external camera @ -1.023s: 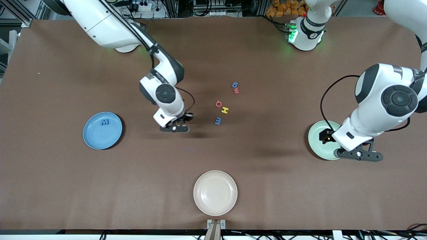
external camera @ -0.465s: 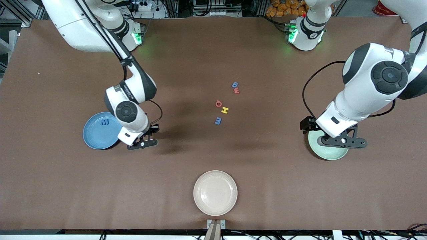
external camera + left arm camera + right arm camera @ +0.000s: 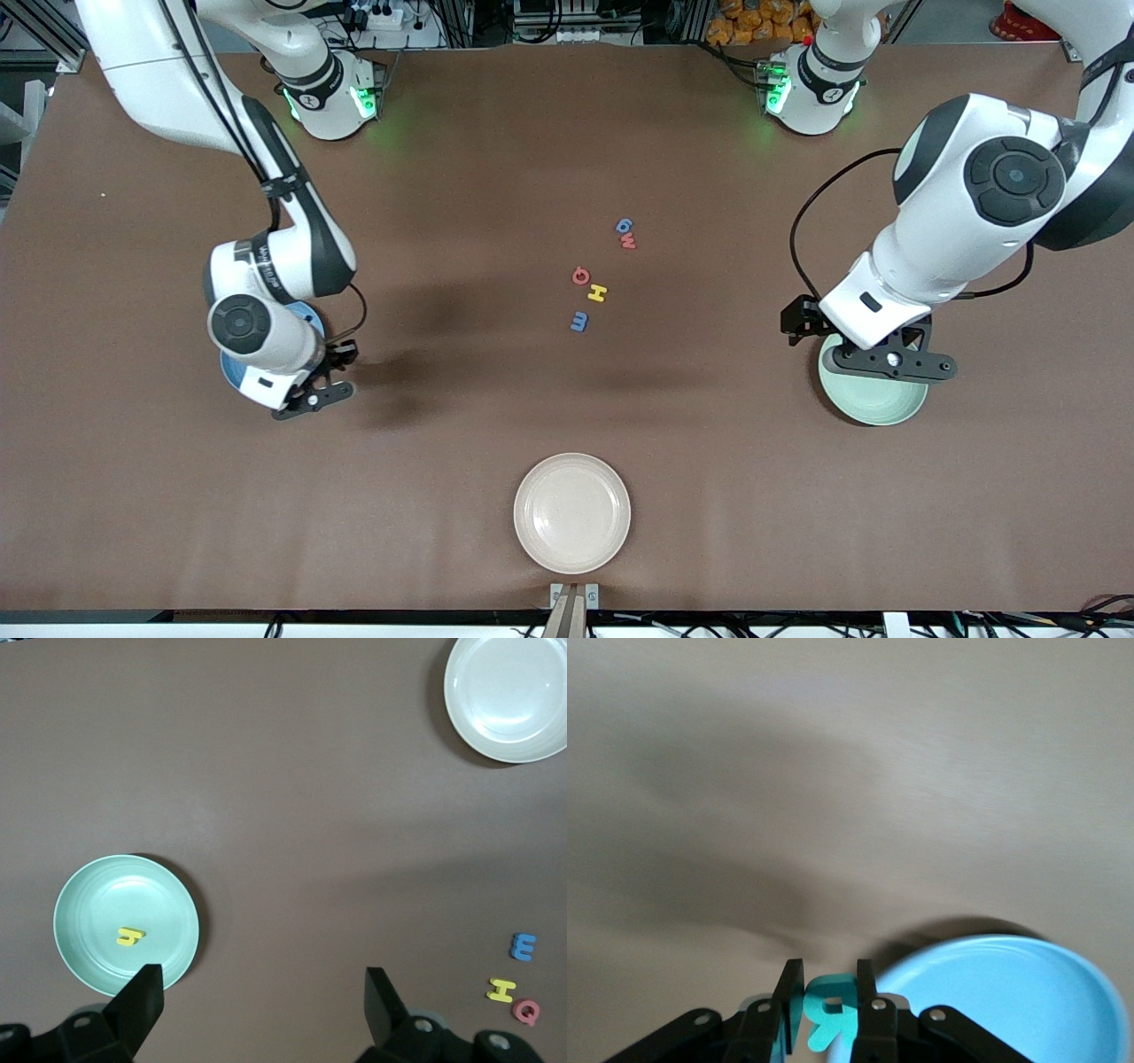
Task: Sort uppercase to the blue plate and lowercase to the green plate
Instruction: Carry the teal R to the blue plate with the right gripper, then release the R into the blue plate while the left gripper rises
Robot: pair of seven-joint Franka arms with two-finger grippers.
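The right claw (image 3: 312, 400) pinches a teal foam letter R (image 3: 831, 1010) at the rim of the round blue plate (image 3: 1010, 1001) — delivery step; next, carry it over the plate's middle and release. The left claw (image 3: 264, 1003), spread and empty, hangs over the mint-green plate (image 3: 89, 904) holding a small yellow h (image 3: 130, 936).

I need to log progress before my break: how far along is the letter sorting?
Done: yellow h lies in the green plate. In hand: the right gripper holds the teal R beside the blue plate. Left: five letters mid-table, including Q, H, m. The open left gripper waits near the green plate.
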